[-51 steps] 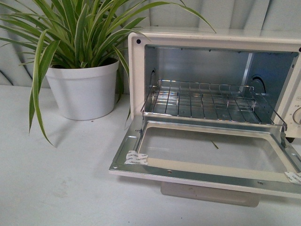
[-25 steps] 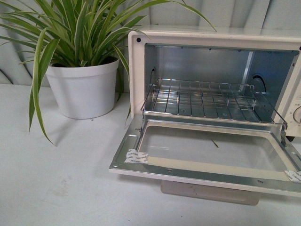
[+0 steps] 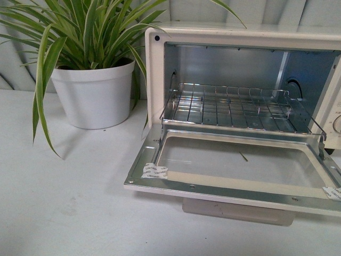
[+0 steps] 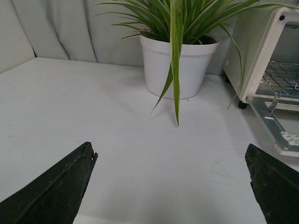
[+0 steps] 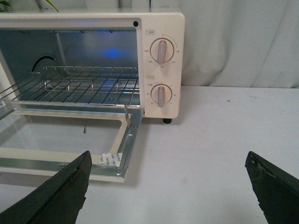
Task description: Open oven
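The cream-white oven (image 3: 154, 58) stands on the white table with its glass door (image 3: 240, 165) folded down flat. Its bar handle (image 3: 237, 210) shows under the door's front edge. The wire rack (image 3: 229, 106) sits in the shiny metal interior. In the right wrist view the oven (image 5: 173, 28) shows two knobs (image 5: 161, 51) on its front panel. My left gripper (image 4: 170, 161) is open and empty above bare table, to the left of the oven (image 4: 254, 51). My right gripper (image 5: 168, 165) is open and empty, in front of the oven's right corner. Neither gripper shows in the front view.
A white pot (image 3: 93, 96) with a long-leaved striped plant (image 3: 80, 26) stands left of the oven; it also shows in the left wrist view (image 4: 180, 67). A grey curtain (image 5: 238, 42) hangs behind the table. White labels (image 3: 154, 172) stick to the door's inner corners.
The whole scene has shifted slightly upward in the front view, so the camera has moved a little. The oven door stays down flat.
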